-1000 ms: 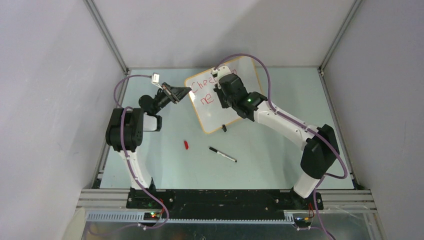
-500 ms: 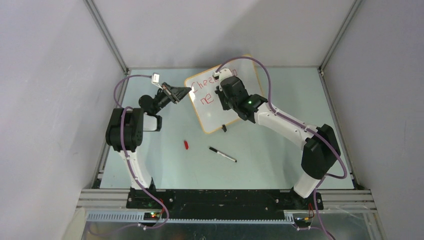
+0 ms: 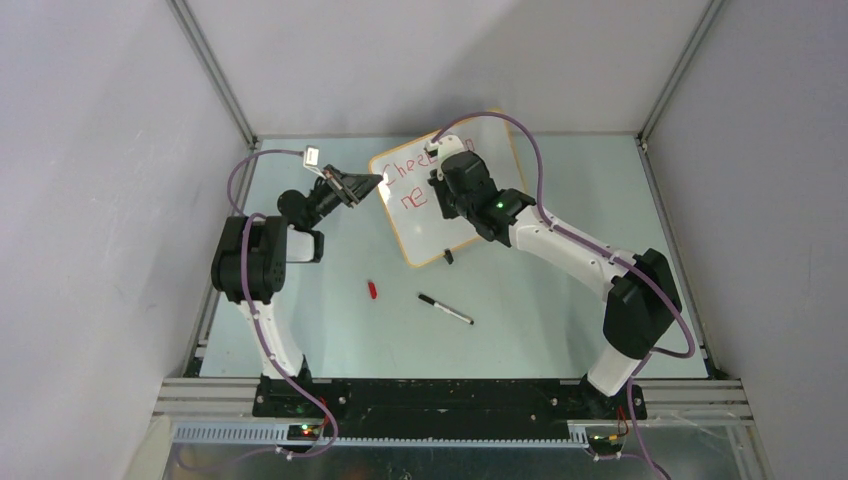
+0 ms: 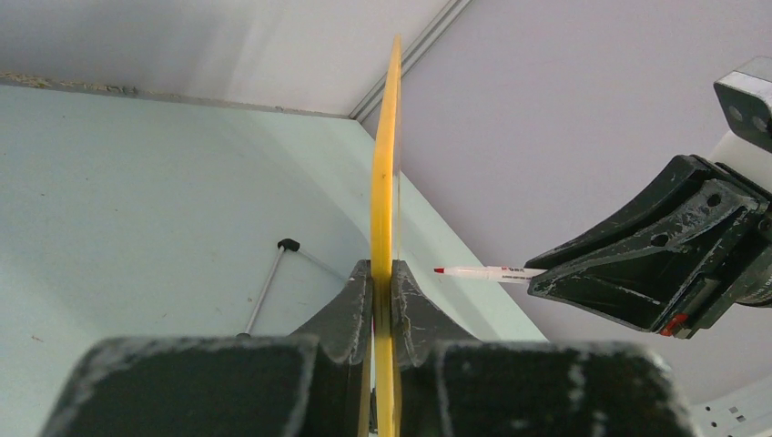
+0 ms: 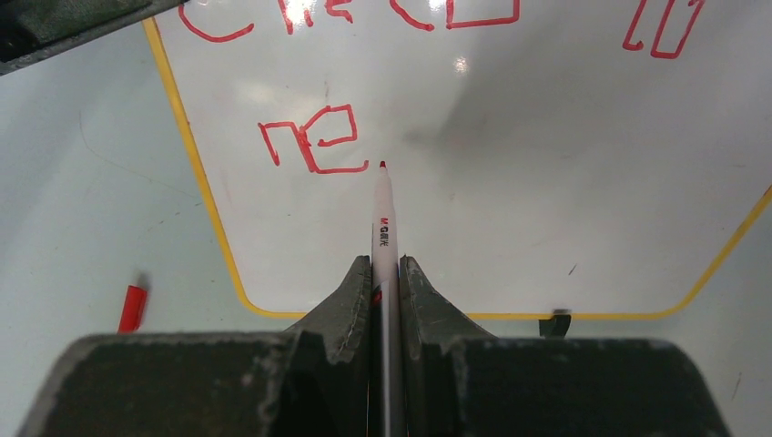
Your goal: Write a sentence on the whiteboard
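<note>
Left pincer point(image 4: 382, 282): mine, pressed together on the board's yellow rim, one finger on each face.
Right pincer point(image 5: 386, 269): mine too, pinching a red marker point(image 5: 382, 218) that sticks straight out between the fingers.
Board point(image 3: 440, 225): far middle of the table point(image 3: 560, 190), turned askew, its left edge in my left pincer; a black clip foot point(image 5: 555, 323) shows at its lower rim.
Writing point(image 5: 309, 141): red, two rows; the upper row is cut off in my right wrist view, the lower row reads "ne".
Marker tip: just right of the "e", close to the white face; I cannot tell whether it touches.
Cap point(image 3: 372, 290): red, lying on the table near the board's lower left corner.
Pen point(image 3: 445, 309): black, flat on the table, nearer my bases, apart from the board.
</note>
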You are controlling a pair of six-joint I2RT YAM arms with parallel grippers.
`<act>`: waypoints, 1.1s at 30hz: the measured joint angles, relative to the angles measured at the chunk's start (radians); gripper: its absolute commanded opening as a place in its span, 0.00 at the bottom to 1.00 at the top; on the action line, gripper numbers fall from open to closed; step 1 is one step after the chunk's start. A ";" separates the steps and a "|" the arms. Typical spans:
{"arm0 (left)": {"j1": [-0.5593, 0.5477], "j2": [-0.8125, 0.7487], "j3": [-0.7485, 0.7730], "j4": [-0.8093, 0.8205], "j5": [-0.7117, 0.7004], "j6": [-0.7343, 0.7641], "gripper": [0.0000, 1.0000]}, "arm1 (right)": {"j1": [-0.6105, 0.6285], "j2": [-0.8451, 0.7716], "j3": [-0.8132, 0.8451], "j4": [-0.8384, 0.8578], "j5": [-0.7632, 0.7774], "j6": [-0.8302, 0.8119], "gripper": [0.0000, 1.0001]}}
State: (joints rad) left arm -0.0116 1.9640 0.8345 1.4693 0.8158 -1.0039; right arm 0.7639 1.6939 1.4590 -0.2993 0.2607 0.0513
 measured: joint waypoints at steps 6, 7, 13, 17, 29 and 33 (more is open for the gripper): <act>0.000 0.000 0.000 0.000 0.000 0.000 0.00 | 0.000 0.000 0.000 0.005 -0.018 0.001 0.00; 0.000 0.000 0.000 0.000 0.000 0.000 0.00 | 0.000 0.001 0.002 0.002 -0.020 0.001 0.00; 0.000 0.000 0.000 0.000 0.000 0.000 0.00 | 0.000 0.024 0.035 -0.014 -0.022 0.001 0.00; 0.000 0.000 0.000 0.000 0.000 0.000 0.00 | 0.000 0.044 0.058 -0.032 -0.021 0.003 0.00; 0.000 0.000 0.000 0.001 0.000 0.000 0.00 | -0.013 0.074 0.108 -0.069 -0.012 0.009 0.00; 0.000 0.000 0.000 0.001 0.000 0.000 0.00 | -0.018 0.084 0.124 -0.070 -0.010 0.009 0.00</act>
State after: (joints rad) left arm -0.0116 1.9636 0.8345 1.4700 0.8158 -1.0039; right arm 0.7464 1.7775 1.5833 -0.3691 0.2504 0.0601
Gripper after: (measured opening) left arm 0.098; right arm 0.149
